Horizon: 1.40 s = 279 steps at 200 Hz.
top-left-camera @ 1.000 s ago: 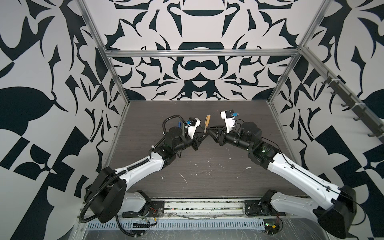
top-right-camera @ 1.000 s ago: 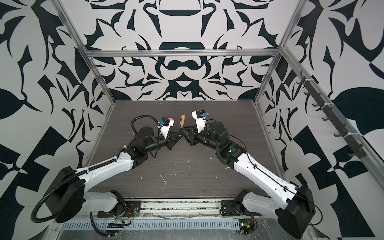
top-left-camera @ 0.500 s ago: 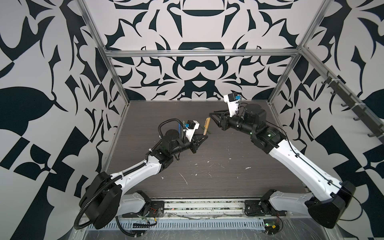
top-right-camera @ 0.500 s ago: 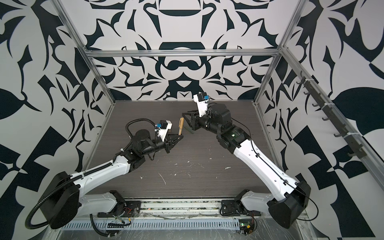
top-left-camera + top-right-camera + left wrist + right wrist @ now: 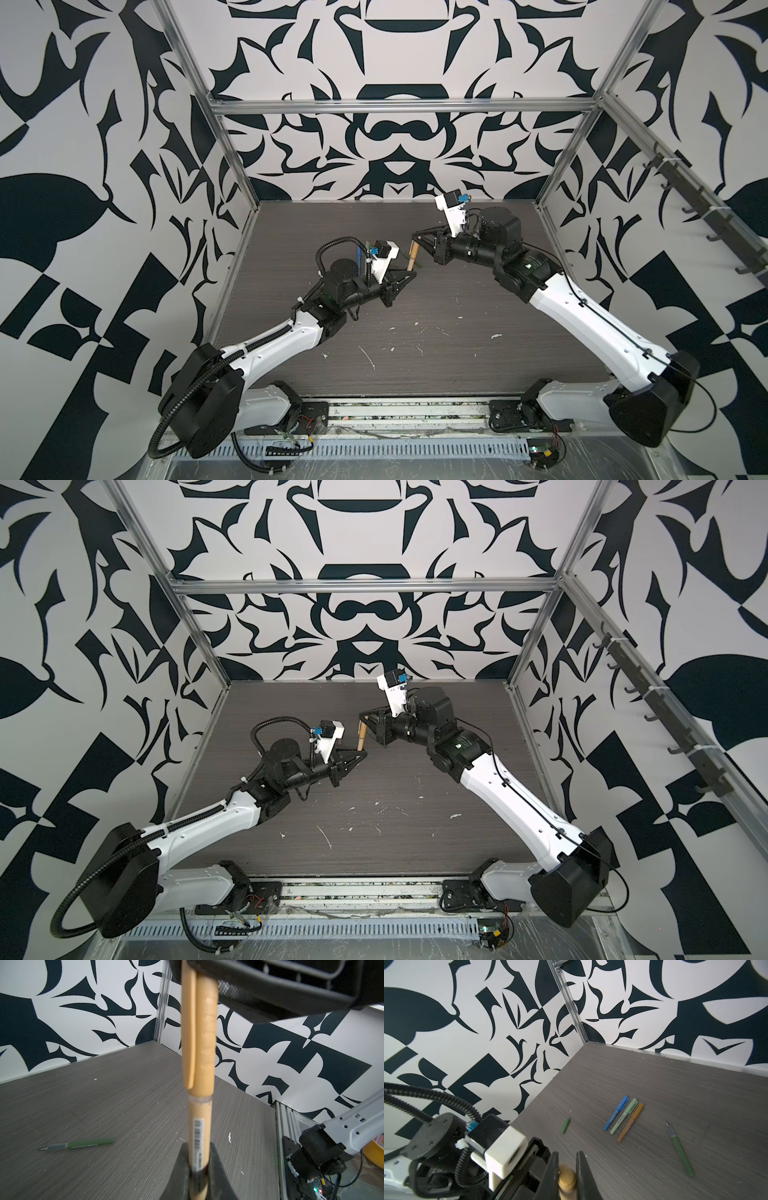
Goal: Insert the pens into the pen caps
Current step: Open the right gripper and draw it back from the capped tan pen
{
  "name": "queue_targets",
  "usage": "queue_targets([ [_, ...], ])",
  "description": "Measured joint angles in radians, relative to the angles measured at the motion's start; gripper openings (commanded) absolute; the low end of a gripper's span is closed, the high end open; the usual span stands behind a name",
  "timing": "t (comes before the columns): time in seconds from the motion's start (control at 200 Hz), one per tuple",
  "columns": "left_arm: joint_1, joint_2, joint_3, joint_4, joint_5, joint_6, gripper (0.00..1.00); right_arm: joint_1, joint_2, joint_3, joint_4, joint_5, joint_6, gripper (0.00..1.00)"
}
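A tan pen (image 5: pixel 200 1130) stands upright above the table, with my left gripper (image 5: pixel 198 1147) shut on its lower barrel. A tan pen cap (image 5: pixel 204 1043) sits over its upper end, and my right gripper (image 5: pixel 568 1159) is shut on the cap's top (image 5: pixel 566 1176). In both top views the pen (image 5: pixel 412 259) (image 5: pixel 361 737) rises between the left gripper (image 5: pixel 409 276) (image 5: pixel 361 755) and the right gripper (image 5: pixel 415 240) (image 5: pixel 362 719). A bare dark green pen (image 5: pixel 681 1152) (image 5: pixel 83 1144) and a dark green cap (image 5: pixel 566 1125) lie apart on the table.
Blue (image 5: pixel 616 1112), light green (image 5: pixel 624 1115) and ochre-brown (image 5: pixel 630 1123) capped pens lie side by side near the back left corner. The left arm's wrist camera (image 5: pixel 500 1147) sits close beside the right fingers. Patterned walls enclose the table.
The right arm rose and swung toward the back, then its jaws closed on the top of the tan cap. The left arm drew back a little, still holding the pen.
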Motion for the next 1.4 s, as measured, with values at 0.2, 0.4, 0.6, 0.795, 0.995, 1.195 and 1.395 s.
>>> queue_targets([
  [0.2,0.0,0.0,0.0,0.002,0.001,-0.028,0.07,-0.005,0.002,-0.017,0.031,-0.017,0.01,0.08],
  [0.4,0.0,0.0,0.0,0.002,-0.012,-0.047,0.06,-0.007,-0.002,-0.05,0.085,-0.017,0.023,0.06],
  [0.6,-0.002,0.009,0.014,-0.001,-0.035,-0.053,0.05,-0.011,-0.017,-0.102,0.168,-0.008,0.032,0.04],
  [0.795,-0.003,0.049,0.073,-0.024,-0.038,-0.046,0.05,-0.019,-0.031,-0.154,0.263,0.024,0.04,0.03],
  [0.995,0.005,0.104,0.125,-0.052,-0.027,-0.039,0.05,-0.032,-0.031,-0.219,0.371,0.061,0.061,0.02],
  [1.195,0.017,0.134,0.161,-0.091,-0.002,-0.034,0.05,-0.035,-0.031,-0.286,0.479,0.091,0.081,0.01],
  [1.395,0.027,0.167,0.172,-0.09,0.037,-0.046,0.04,-0.035,-0.043,-0.363,0.565,0.131,0.082,0.0],
])
